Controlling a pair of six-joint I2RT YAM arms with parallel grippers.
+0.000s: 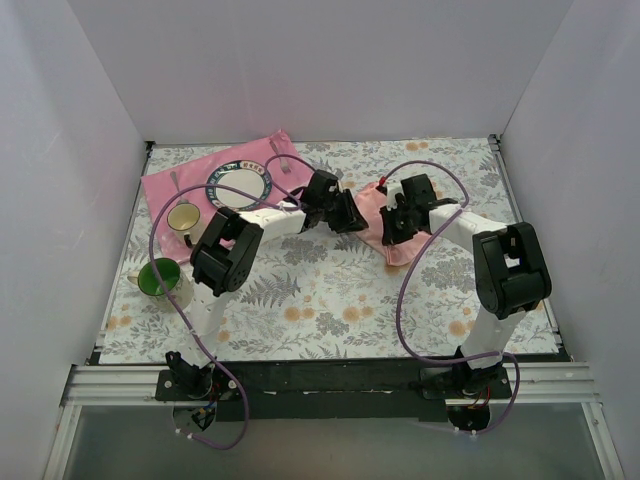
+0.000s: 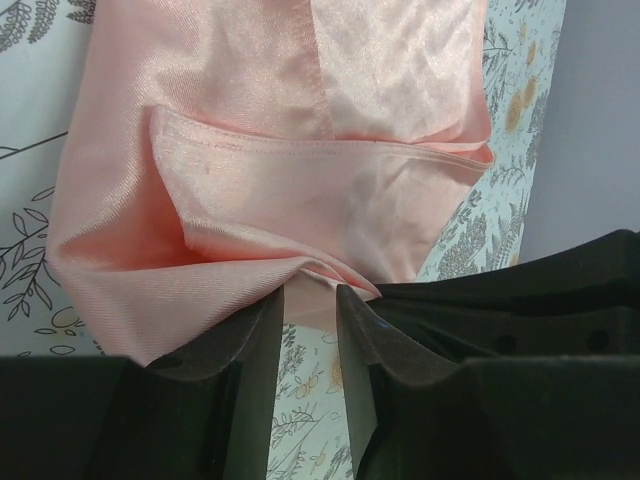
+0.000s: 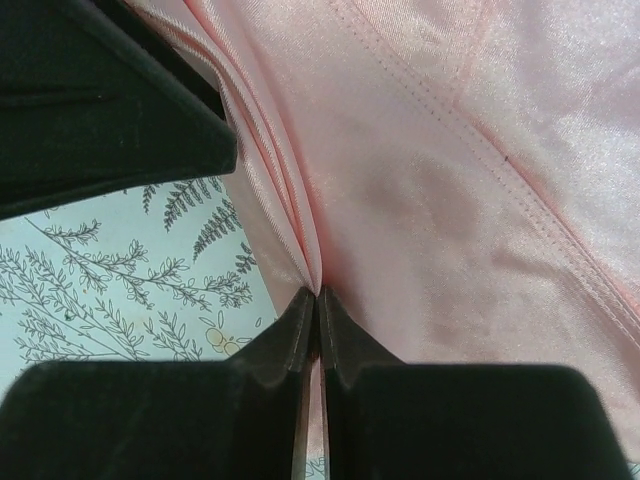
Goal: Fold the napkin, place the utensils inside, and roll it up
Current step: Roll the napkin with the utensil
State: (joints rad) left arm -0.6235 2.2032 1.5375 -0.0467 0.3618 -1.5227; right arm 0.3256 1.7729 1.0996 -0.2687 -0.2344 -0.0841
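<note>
Napkin: the pale pink napkin lies near the middle of the counter, a bit to the right. It is bunched up between the two pincers. Its stitched edge is folded over on top.
Left pincer: the left pincer is at the left side of the napkin. Its jaws are narrow, with a small gap. A bit of the napkin's edge sits between the tips, and the cloth wrinkles toward them, but it isn't pinched.
Right pincer: the right pincer is at the right side of the napkin. Its jaws are pressed together on a fold of the napkin, and the cloth puckers there.
Counter: it has a cover with leaves and flowers on it.
Mat: a darker pink mat lies at the far left, apart from the napkin.
Plate: a round plate with a dark rim sits on the mat.
Cups: a pale cup stands at the near edge of the mat. A green cup stands nearer, on the left.
</note>
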